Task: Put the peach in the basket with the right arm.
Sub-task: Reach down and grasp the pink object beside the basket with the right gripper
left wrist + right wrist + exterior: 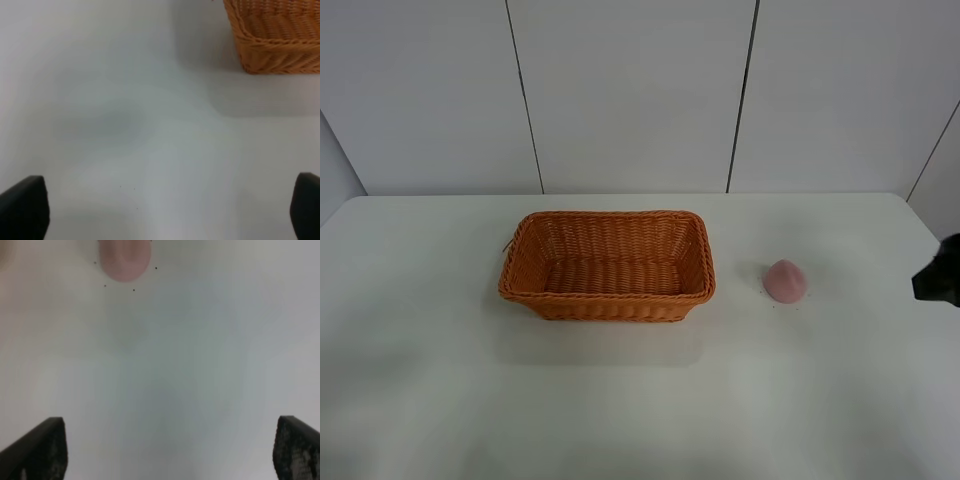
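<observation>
Pink peach [785, 280] sits right of the wicker basket [608, 265]; wrist views alone reveal left gripper [170, 210] and right gripper [170, 450], both spread wide, empty.

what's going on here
Nothing is being held yet. The peach sits on the white table, to the right of the empty wicker basket and apart from it. The right arm is at the right edge of the high view, its jaws open and empty, with the peach ahead of them.
</observation>
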`<action>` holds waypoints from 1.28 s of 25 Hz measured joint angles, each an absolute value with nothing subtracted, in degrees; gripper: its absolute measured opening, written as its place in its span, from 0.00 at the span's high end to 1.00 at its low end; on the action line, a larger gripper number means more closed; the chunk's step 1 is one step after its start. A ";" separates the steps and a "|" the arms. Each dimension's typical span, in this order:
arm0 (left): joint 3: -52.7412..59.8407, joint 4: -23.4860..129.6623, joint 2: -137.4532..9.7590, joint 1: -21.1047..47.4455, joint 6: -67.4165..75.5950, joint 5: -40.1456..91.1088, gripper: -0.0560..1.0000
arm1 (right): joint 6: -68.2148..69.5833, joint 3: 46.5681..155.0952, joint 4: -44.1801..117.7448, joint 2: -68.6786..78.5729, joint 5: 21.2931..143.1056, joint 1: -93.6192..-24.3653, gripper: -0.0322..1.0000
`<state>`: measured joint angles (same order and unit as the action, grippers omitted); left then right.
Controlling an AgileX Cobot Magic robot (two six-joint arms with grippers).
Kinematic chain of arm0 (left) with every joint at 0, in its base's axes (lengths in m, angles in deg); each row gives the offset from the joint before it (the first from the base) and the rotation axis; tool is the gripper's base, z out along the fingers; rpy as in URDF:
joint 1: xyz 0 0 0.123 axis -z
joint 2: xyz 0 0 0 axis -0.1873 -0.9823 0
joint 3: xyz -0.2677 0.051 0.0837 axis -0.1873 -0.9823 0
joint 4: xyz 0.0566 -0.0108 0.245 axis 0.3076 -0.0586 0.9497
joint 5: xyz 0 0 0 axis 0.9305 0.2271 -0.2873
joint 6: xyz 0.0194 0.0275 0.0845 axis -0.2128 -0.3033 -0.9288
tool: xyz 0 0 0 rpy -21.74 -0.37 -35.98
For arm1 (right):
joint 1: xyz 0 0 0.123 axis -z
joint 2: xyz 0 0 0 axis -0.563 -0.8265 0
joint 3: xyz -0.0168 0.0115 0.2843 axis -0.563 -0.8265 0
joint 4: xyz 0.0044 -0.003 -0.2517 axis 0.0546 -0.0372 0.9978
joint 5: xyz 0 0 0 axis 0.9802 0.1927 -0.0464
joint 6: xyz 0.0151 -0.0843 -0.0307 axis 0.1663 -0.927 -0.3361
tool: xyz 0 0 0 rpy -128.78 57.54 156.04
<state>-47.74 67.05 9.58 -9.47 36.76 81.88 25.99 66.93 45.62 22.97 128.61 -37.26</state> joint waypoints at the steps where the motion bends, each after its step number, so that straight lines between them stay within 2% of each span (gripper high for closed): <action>1: -47.74 67.05 9.58 -9.47 36.76 81.88 0.01 | 25.99 69.25 45.62 18.72 128.22 -37.26 0.35; 10: -47.74 67.05 9.58 -9.47 36.76 81.88 0.01 | 25.99 89.70 45.62 -13.46 126.89 -37.26 0.35; 17: -47.74 67.05 9.58 -9.47 36.76 81.88 0.01 | 25.79 103.41 45.41 -29.11 127.15 -37.26 0.35; 32: -47.74 67.05 9.58 -9.47 36.76 81.88 0.01 | 21.82 105.28 40.76 -33.98 128.27 -37.48 0.35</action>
<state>-47.74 67.05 9.58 -9.47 36.76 81.88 21.82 105.28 40.76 -33.98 128.27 -37.48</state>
